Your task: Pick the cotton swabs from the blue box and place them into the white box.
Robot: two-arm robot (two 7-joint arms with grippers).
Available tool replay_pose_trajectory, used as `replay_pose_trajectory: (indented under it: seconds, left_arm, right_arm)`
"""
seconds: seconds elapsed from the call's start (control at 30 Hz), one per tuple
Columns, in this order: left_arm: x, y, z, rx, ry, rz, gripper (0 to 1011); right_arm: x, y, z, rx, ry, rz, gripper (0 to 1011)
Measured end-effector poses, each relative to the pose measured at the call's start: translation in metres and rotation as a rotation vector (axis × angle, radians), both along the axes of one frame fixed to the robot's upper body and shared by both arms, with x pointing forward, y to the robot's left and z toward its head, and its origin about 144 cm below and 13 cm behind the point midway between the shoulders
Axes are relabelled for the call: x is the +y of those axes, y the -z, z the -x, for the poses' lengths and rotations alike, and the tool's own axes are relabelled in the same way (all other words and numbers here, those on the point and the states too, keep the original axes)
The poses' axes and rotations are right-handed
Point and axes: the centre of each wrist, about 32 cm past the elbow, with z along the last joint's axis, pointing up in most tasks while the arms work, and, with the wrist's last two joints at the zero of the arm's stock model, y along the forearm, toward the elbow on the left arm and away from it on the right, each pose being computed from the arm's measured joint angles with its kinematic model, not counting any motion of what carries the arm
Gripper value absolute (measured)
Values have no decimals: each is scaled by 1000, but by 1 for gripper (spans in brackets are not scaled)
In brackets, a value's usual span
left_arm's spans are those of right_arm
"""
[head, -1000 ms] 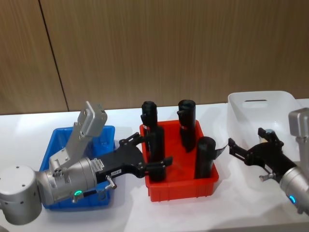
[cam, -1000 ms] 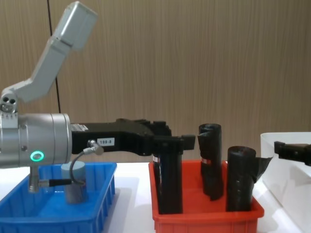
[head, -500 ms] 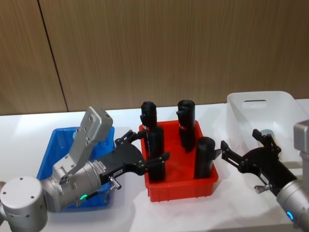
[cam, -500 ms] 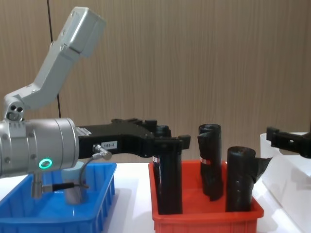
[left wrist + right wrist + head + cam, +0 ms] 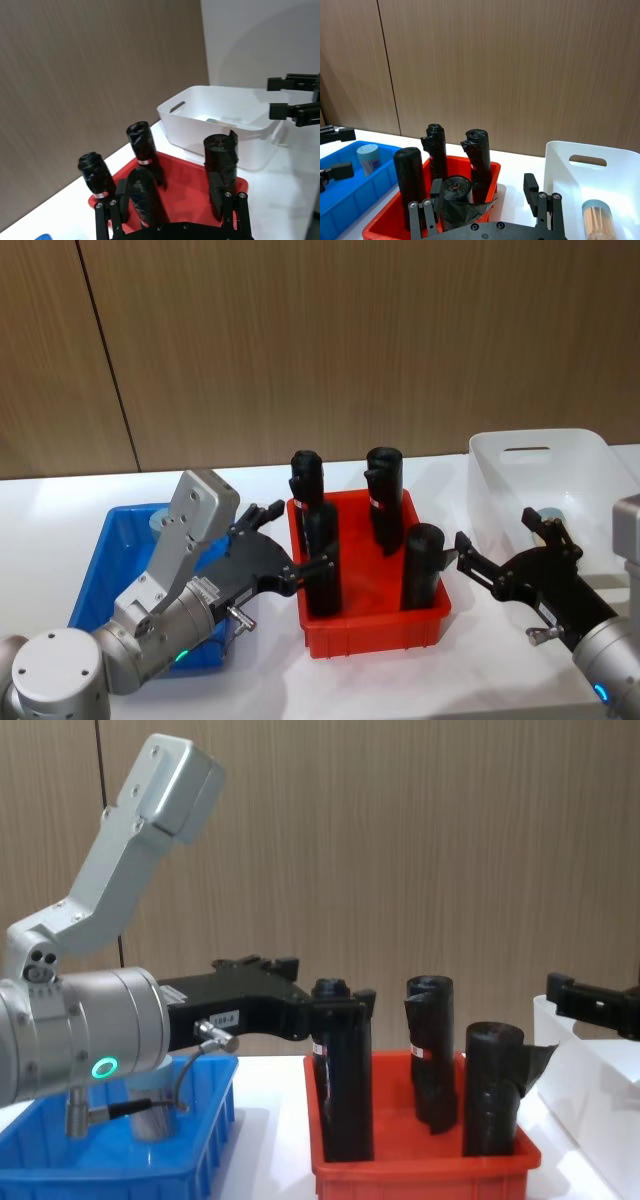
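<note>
The blue box (image 5: 105, 565) is bright blue, the bin (image 5: 375, 628) red, its rolls (image 5: 385, 495) black, the white box (image 5: 590, 455) milky white. The swab tub (image 5: 599, 220) shows tan sticks and a seemingly grey-blue lid. The wall (image 5: 350, 340) is brown wood-grain.

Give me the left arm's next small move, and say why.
Probably draw the left gripper back from the edge of the red bin to hover over the blue box. It is open and empty, close to a black roll, while one cotton swab tub stands at the blue box's far end; a second tub already sits in the white box.
</note>
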Motion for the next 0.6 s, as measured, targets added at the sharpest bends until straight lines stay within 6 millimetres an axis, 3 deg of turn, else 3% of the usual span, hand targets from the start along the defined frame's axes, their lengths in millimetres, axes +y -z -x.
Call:
replay_pose_trajectory:
  seconds: [0.6]
  left_arm:
    - [-16,5,23,-78,-181,8,1004]
  right_arm:
    - [0,0,0,0,0,0,1001]
